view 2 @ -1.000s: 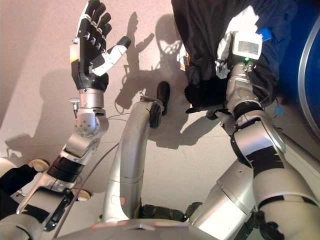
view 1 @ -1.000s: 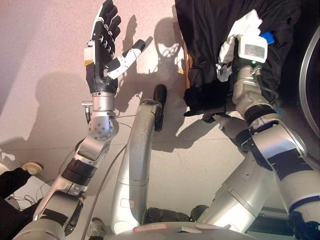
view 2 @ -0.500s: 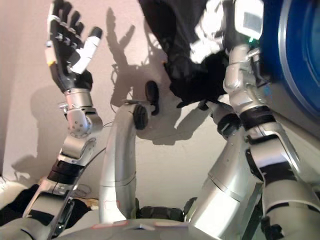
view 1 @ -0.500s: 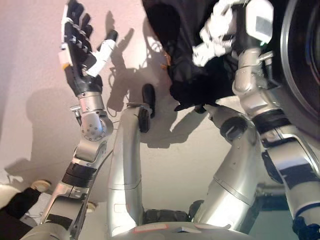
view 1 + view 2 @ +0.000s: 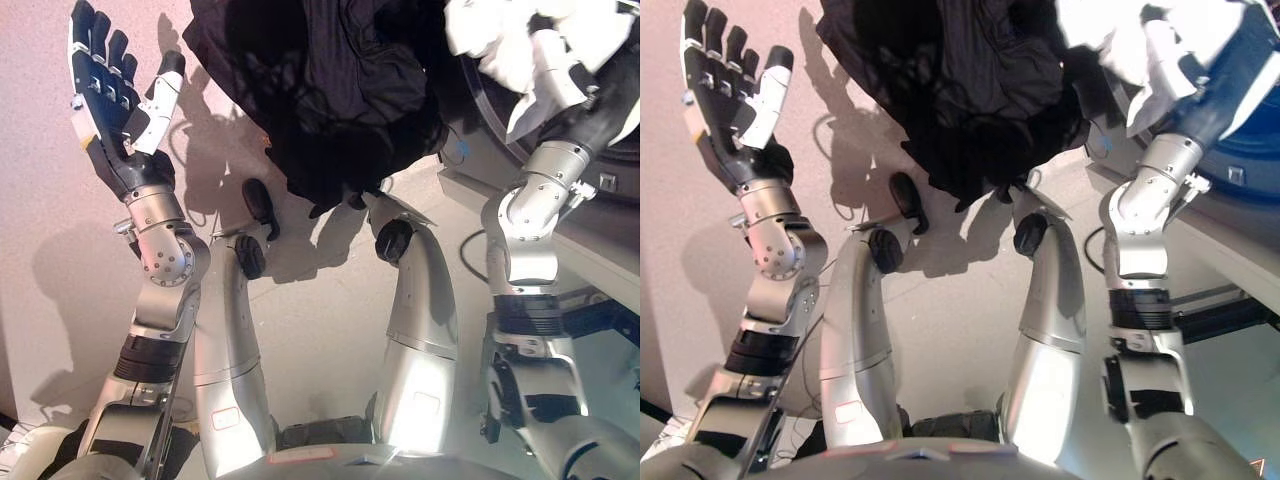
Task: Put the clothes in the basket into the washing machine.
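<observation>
A pile of black clothes (image 5: 330, 90) rests at the top middle. A white cloth (image 5: 500, 30) is bunched to the right of it. My right hand (image 5: 558, 65) is raised at the top right and is buried in the white cloth, so its fingers are hidden. The washing machine (image 5: 600, 240) stands at the right edge. The dark rim of its round opening (image 5: 480, 120) is just behind the white cloth. My left hand (image 5: 110, 100) is raised at the upper left, open and empty, with straight fingers. No basket is in view.
Pale floor (image 5: 330, 300) lies below the black clothes. The washing machine's front panel runs down the right side, close to my right arm.
The whole view has swung toward the washing machine. My right arm has brought the white cloth closer to the machine's opening. My left hand stays raised and open.
</observation>
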Tool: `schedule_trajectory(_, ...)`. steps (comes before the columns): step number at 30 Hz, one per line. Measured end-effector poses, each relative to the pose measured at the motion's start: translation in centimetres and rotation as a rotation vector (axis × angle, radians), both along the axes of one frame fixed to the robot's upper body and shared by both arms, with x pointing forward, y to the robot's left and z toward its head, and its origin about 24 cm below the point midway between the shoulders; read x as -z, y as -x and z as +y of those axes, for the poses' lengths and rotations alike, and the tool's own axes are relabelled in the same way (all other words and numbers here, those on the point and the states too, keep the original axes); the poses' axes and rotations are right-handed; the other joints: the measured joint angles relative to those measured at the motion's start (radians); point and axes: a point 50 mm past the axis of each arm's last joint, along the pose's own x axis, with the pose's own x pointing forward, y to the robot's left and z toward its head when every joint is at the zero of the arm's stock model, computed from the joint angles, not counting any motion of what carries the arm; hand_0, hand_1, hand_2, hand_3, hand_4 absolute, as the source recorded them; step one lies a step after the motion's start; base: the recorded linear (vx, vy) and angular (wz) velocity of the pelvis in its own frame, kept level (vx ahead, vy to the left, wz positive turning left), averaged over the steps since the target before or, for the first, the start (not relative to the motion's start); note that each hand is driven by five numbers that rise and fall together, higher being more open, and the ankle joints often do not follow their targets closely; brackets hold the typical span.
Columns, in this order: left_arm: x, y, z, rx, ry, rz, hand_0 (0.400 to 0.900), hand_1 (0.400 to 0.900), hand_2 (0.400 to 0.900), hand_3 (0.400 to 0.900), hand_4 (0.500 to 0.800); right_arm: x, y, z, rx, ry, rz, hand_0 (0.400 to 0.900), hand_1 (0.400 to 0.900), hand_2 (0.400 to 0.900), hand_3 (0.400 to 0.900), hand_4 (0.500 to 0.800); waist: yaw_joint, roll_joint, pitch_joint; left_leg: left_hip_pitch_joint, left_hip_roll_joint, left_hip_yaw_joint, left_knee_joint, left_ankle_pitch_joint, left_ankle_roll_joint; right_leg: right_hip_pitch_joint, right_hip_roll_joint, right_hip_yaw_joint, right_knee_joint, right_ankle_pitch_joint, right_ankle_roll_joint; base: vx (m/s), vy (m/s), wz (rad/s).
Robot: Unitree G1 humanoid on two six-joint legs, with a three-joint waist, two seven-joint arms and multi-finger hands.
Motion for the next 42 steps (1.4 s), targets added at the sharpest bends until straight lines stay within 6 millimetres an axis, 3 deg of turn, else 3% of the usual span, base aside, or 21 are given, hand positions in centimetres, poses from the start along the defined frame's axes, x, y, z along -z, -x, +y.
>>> schedule_trajectory(6, 0.0, 0.2, 0.1, -0.021, 0.027, -0.012, 0.9, 0.9, 0.9, 0.9, 0.8, -2.2, -2.6, -1.8, 0.173, -0.242, -0.016, 0.4, 0.4, 0.4, 0.4, 0.5, 0.017, 0.001, -0.001, 0.031, 0.0, 0.005, -0.007, 0.007, -0.006, 0.02, -0.003, 0.007, 0.002, -0.006, 0.002, 0.02, 0.001, 0.06)
schedule_trajectory(10, 0.4, 0.6, -0.7, 0.011, 0.0, 0.002, 0.9, 0.9, 0.9, 0.9, 0.8, -3.8, -4.6, -5.8, 0.343, -0.441, 0.087, 0.4, 0.4, 0.4, 0.4, 0.5, 0.063, 0.002, -0.001, 0.045, -0.005, 0.013, -0.008, 0.011, -0.008, 0.02, -0.011, 0.019, 0.016, -0.01, -0.005, 0.01, -0.007, 0.04)
schedule_trajectory(13, 1.1, 0.7, -1.5, 0.062, -0.041, 0.026, 0.9, 0.9, 0.9, 0.9, 0.8, -5.0, -4.7, -9.3, 0.421, -0.5, 0.173, 0.4, 0.4, 0.4, 0.4, 0.5, 0.098, 0.008, -0.004, 0.052, -0.01, 0.018, -0.006, 0.016, -0.008, 0.019, -0.027, 0.022, 0.037, -0.004, -0.011, 0.0, -0.054, 0.19)
schedule_trajectory(14, 1.2, 0.7, -1.9, 0.086, -0.067, 0.031, 0.9, 0.9, 0.9, 0.9, 0.8, -5.4, -4.5, -10.8, 0.421, -0.554, 0.213, 0.9, 0.9, 0.9, 0.9, 0.8, 0.109, 0.009, -0.005, 0.057, -0.02, 0.019, -0.01, 0.017, -0.009, 0.016, -0.04, 0.019, 0.049, -0.007, -0.013, 0.01, -0.035, 0.1)
schedule_trajectory(16, 1.1, 0.6, -2.4, 0.132, -0.111, 0.034, 0.9, 0.9, 0.9, 0.9, 0.8, -6.1, -3.5, -13.1, 0.424, -0.608, 0.214, 0.9, 0.9, 0.9, 0.9, 0.8, 0.142, 0.012, -0.006, 0.059, -0.022, 0.021, -0.01, 0.02, -0.009, 0.015, -0.046, 0.022, 0.058, -0.016, -0.019, 0.01, -0.019, 0.05)
schedule_trajectory(19, 1.2, 0.6, -2.4, 0.149, -0.146, 0.042, 0.9, 0.9, 0.9, 0.9, 0.8, -7.1, -3.3, -13.6, 0.359, -0.601, 0.183, 0.9, 0.9, 0.9, 0.9, 0.8, 0.154, 0.012, -0.006, 0.073, -0.026, 0.025, -0.01, 0.025, -0.008, 0.023, -0.053, 0.027, 0.067, -0.02, -0.023, 0.01, -0.002, -0.04)
schedule_trajectory(26, 0.6, 0.4, -2.8, 0.168, -0.152, 0.018, 0.9, 0.9, 0.9, 0.9, 0.8, -7.5, -4.2, -11.9, 0.302, -0.496, 0.168, 0.9, 0.9, 0.9, 0.9, 0.8, 0.152, 0.033, -0.02, 0.103, -0.023, 0.028, -0.017, 0.028, -0.006, 0.056, -0.048, 0.026, 0.049, -0.023, -0.025, -0.01, 0.009, -0.07)
schedule_trajectory(31, 1.3, 0.2, -3.0, 0.146, -0.092, 0.039, 0.9, 0.9, 0.9, 0.9, 0.8, -5.7, -6.2, -6.9, 0.199, -0.434, 0.143, 0.9, 0.9, 0.9, 0.9, 0.8, 0.119, 0.04, -0.069, 0.115, -0.021, 0.039, -0.047, 0.03, -0.006, 0.064, -0.032, 0.022, 0.004, -0.003, -0.027, -0.03, 0.043, -0.13)
schedule_trajectory(34, 2.3, 0.0, -3.3, 0.133, -0.034, 0.076, 0.9, 0.9, 0.9, 0.9, 0.8, -1.9, -6.5, -3.2, 0.149, -0.384, 0.171, 0.9, 0.9, 0.9, 0.9, 0.8, 0.114, 0.051, -0.202, 0.021, -0.02, 0.039, -0.046, 0.028, -0.005, -0.025, -0.02, 0.022, -0.012, 0.004, -0.017, -0.02, 0.061, -0.11)
schedule_trajectory(38, 2.9, -0.7, -3.3, 0.098, 0.0, 0.112, 0.9, 0.9, 0.9, 0.9, 0.8, 2.7, -5.3, 2.5, 0.012, -0.342, 0.191, 0.9, 0.9, 0.9, 0.9, 0.8, 0.089, 0.05, -0.202, 0.045, -0.012, 0.055, -0.085, 0.032, -0.004, -0.002, -0.004, 0.02, -0.065, 0.035, -0.001, 0.01, 0.058, -0.11)
schedule_trajectory(42, 6.3, -1.3, -3.3, 0.071, 0.024, 0.268, 0.9, 0.9, 0.9, 0.9, 0.8, 9.7, -3.5, 5.6, -0.111, -0.268, 0.374, 0.9, 0.9, 0.9, 0.9, 0.8, 0.047, 0.039, -0.191, 0.199, -0.014, 0.078, -0.164, 0.031, -0.002, 0.145, 0.007, 0.009, -0.149, 0.057, 0.018, 0.11, 0.049, -0.13)
